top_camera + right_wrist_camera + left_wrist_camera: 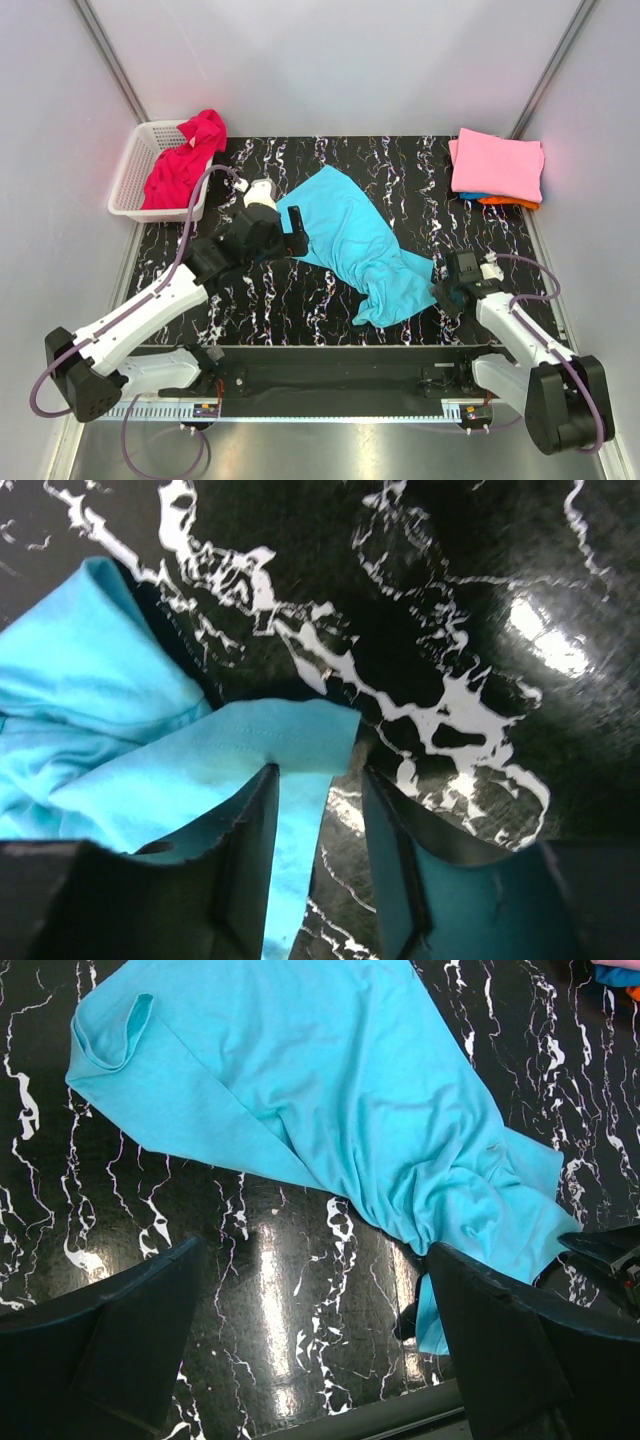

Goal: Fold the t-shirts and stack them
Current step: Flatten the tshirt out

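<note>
A turquoise-cyan t-shirt (350, 240) lies crumpled and spread across the middle of the black marble table (400, 165). My left gripper (296, 228) hovers at the shirt's left edge. In the left wrist view it (315, 1330) is wide open and empty over bare table, with the shirt (330, 1090) just beyond its fingers. My right gripper (447, 285) is at the shirt's near right corner. In the right wrist view it (318, 810) is open, with the shirt's hem (270, 740) lying across the left finger and into the gap. A magenta-red shirt (185, 160) lies in the basket.
A white lattice basket (130, 175) stands at the back left, on the table's corner. A folded stack with a pink shirt (497, 163) on top of orange (512, 203) and blue ones sits at the back right. Grey walls enclose the table.
</note>
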`<move>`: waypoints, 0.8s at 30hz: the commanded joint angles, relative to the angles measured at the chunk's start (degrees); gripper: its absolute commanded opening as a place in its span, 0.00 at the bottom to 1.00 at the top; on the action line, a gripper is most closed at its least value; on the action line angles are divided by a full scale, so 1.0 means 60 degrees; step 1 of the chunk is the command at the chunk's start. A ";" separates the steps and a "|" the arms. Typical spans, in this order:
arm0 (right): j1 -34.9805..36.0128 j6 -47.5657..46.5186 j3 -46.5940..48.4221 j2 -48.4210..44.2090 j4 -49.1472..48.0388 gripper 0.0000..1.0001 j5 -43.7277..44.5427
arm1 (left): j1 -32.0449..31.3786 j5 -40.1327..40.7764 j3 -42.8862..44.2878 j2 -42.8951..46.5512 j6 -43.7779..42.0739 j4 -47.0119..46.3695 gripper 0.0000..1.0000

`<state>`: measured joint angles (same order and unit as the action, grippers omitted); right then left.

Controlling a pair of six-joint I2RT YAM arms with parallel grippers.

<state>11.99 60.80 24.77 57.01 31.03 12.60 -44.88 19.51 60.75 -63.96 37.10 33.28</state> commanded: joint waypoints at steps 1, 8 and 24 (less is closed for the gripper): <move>-0.0284 -0.0492 0.0236 0.0253 -0.0527 0.45 -0.0005 | 0.0097 -0.0043 -0.0178 0.0377 -0.0148 -0.0258 0.99; -0.0943 -0.0948 0.0251 0.0269 -0.0615 0.52 0.0009 | 0.0215 -0.0058 -0.0237 0.0597 -0.0222 -0.0112 0.99; -0.1632 -0.1212 0.0119 0.0560 -0.1405 0.49 -0.0854 | 0.0317 -0.0073 -0.0340 0.0480 -0.0295 -0.0068 0.99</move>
<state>2.74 54.13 25.08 59.33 25.71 9.37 -43.42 19.33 58.89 -61.67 36.34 34.41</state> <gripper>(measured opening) 0.498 0.987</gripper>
